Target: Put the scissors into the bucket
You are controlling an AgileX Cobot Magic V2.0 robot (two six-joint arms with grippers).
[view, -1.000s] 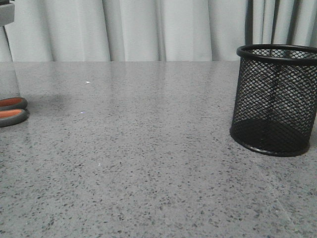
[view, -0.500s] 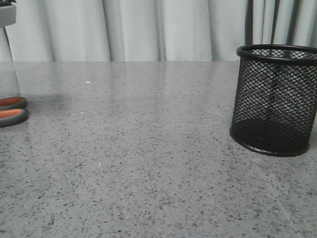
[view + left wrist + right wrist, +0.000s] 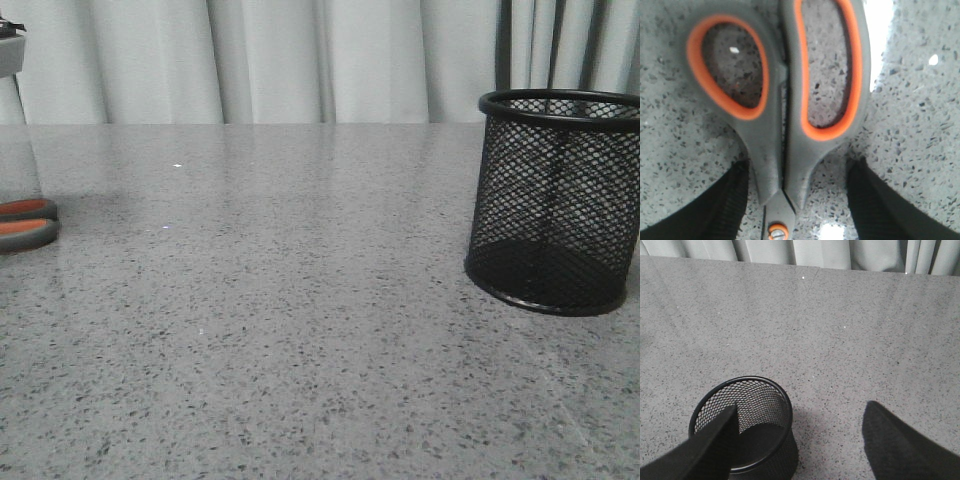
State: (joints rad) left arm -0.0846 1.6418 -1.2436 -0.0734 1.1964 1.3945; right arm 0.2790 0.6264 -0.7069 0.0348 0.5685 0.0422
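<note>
The scissors lie flat on the grey table, grey handles with orange inner loops, the pivot screw low in the left wrist view. My left gripper is open, one finger on each side of the handle neck, not touching it. In the front view only the handle loops show at the far left edge. The black mesh bucket stands upright at the right, empty. My right gripper is open and empty above the table, one finger over the bucket.
The grey speckled table stretches between the scissors and the bucket. Pale curtains hang behind the far edge. Part of the left arm shows at the top left corner.
The left arm part at the top left of the front view has shifted slightly lower and left. The scissors and the bucket have not moved.
</note>
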